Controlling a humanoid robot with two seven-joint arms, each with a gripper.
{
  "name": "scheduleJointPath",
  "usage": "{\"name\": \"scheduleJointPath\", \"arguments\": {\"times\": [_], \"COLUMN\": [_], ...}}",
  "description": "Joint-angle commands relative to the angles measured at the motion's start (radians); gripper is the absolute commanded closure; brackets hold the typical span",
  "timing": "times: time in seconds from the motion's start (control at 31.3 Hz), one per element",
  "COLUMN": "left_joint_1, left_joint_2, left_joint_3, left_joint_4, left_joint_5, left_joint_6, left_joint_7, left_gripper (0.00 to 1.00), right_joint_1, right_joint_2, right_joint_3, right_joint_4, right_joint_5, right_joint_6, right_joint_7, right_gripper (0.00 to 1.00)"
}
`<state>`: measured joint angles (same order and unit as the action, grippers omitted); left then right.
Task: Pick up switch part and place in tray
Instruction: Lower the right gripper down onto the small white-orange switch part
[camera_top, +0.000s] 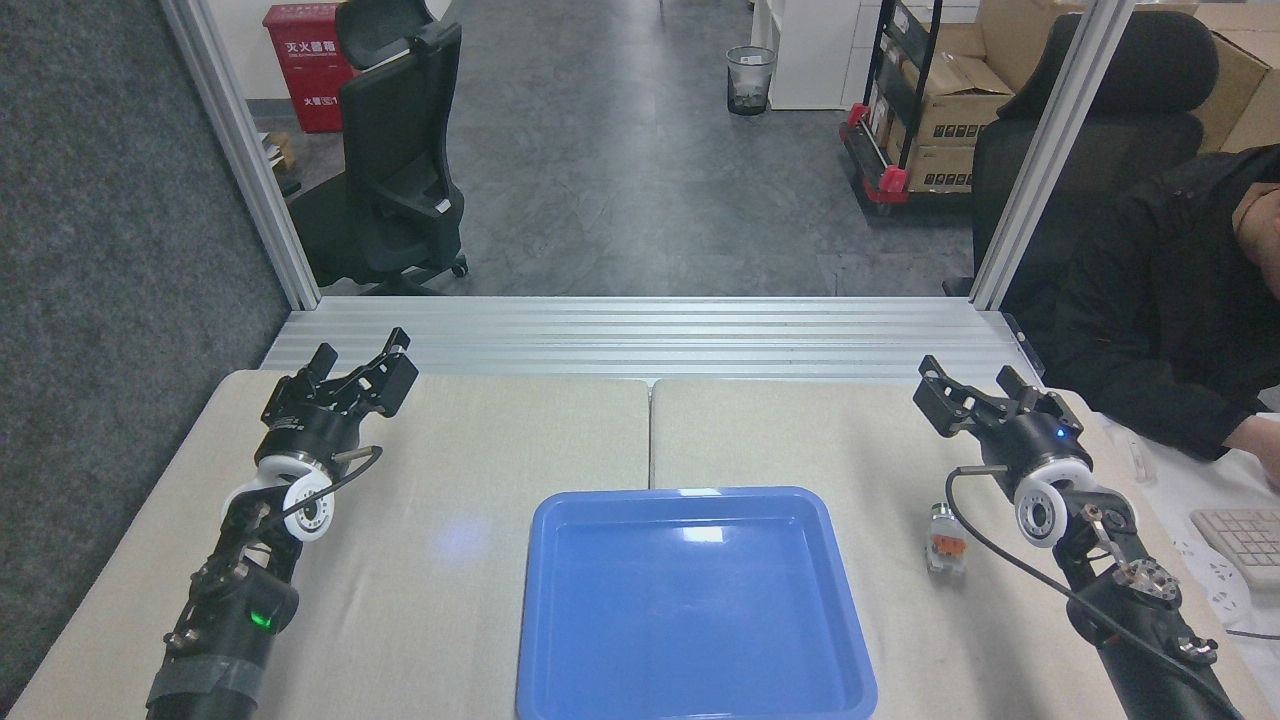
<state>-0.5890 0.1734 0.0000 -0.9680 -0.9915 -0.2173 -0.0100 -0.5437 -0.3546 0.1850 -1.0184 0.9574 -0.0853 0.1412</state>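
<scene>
The switch part (944, 541) lies on the table (450, 480) just right of the blue tray (696, 605), apart from its rim, with the cable of the right arm passing close beside it. The right tool (975, 395) hovers over the far right of the table beyond the part, its fingers spread apart and holding nothing. The left tool (355, 368) sits over the far left corner, well apart from the tray, also open and empty, while a person in a dark jacket (1160, 310) sits at the right edge.
</scene>
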Motion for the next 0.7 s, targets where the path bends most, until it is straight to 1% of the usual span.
{"name": "scheduleJointPath", "arguments": {"times": [0.0,0.1,0.22,0.35,0.45,0.61,0.67], "left_joint_1": [0.000,0.000,0.000,0.000,0.000,0.000,0.000], "left_joint_2": [0.000,0.000,0.000,0.000,0.000,0.000,0.000], "left_joint_3": [-0.023,-0.023,-0.023,-0.023,-0.023,-0.023,-0.023], "left_joint_4": [0.000,0.000,0.000,0.000,0.000,0.000,0.000], "left_joint_5": [0.000,0.001,0.001,0.001,0.001,0.001,0.000], "left_joint_6": [-0.001,-0.001,-0.001,-0.001,-0.001,-0.001,-0.001], "left_joint_7": [-0.001,-0.001,-0.001,-0.001,-0.001,-0.001,0.001], "left_gripper": [0.00,0.00,0.00,0.00,0.00,0.00,0.00], "right_joint_1": [0.093,0.135,0.175,0.189,0.192,0.220,0.240], "right_joint_2": [-0.043,-0.043,-0.038,-0.032,-0.032,-0.027,-0.014], "right_joint_3": [-0.005,-0.021,-0.024,-0.024,-0.027,-0.027,-0.025], "right_joint_4": [-0.164,-0.221,-0.269,-0.279,-0.281,-0.281,-0.279], "right_joint_5": [-0.002,0.000,0.000,-0.002,-0.002,0.000,0.003], "right_joint_6": [0.068,0.131,0.154,0.194,0.196,0.206,0.225], "right_joint_7": [0.073,0.146,0.201,0.261,0.302,0.313,0.313], "right_gripper": [0.01,0.01,0.01,0.01,0.01,0.01,0.01]}}
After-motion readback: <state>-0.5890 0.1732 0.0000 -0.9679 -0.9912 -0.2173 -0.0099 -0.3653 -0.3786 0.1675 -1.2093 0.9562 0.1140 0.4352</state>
